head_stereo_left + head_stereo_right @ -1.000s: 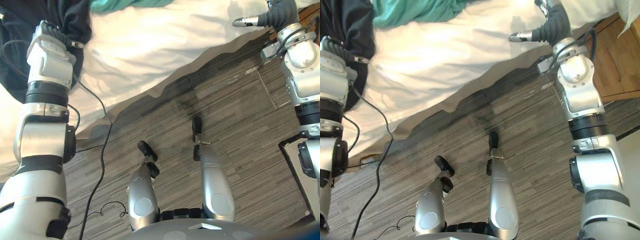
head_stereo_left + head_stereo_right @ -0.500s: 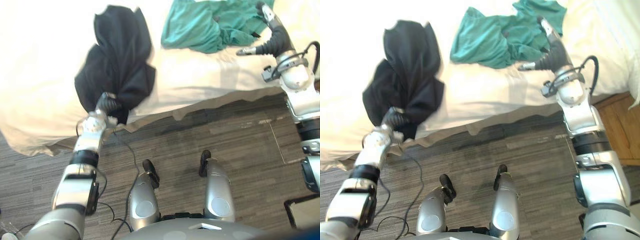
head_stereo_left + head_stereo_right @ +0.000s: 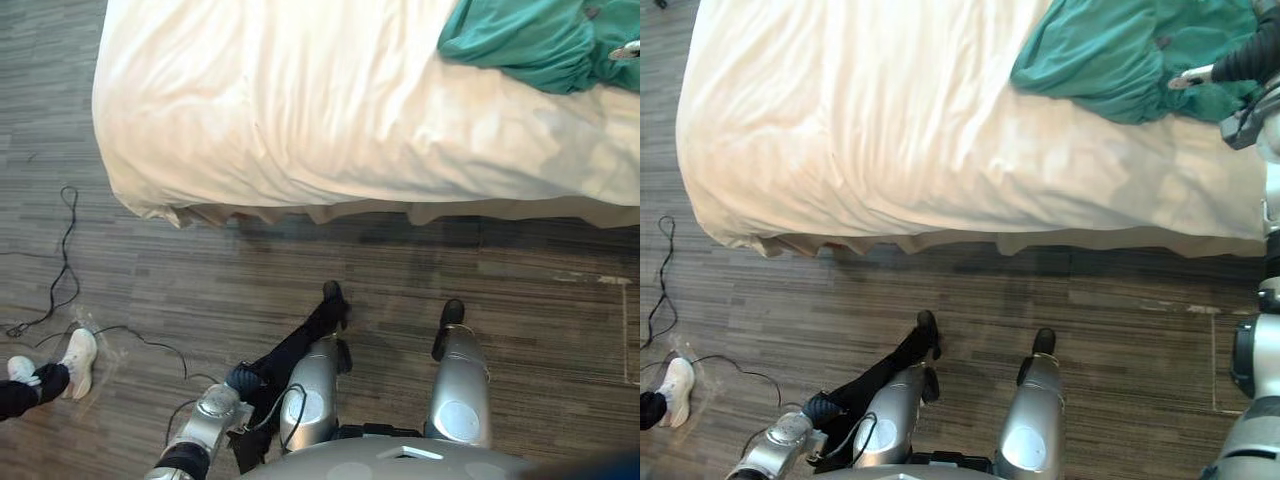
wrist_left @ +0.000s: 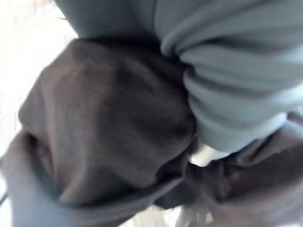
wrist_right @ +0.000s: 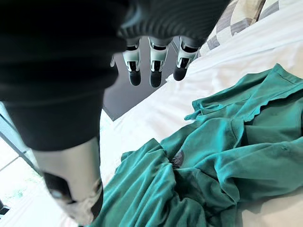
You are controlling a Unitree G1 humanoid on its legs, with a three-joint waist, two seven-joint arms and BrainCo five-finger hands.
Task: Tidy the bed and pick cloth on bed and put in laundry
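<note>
**Moving black cloth (image 3: 295, 345) off bed (image 3: 300, 120)**

We are now holding it low by the floor, left hand (image 3: 243, 381) curling tight round it; we are judging laundry drop next. The green cloth (image 3: 520, 40) is lying on the bed, right hand (image 5: 155, 61) hovering above, fingers straight, empty. We are finding no readable print.

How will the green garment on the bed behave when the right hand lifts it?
Probably floppy: the green garment lies in soft crumpled folds on the bed sheet, so it should drape from the right hand, much as the black cloth dangles from the left hand. Likely light: thin folds. It may slide easily over the smooth sheet.
</note>
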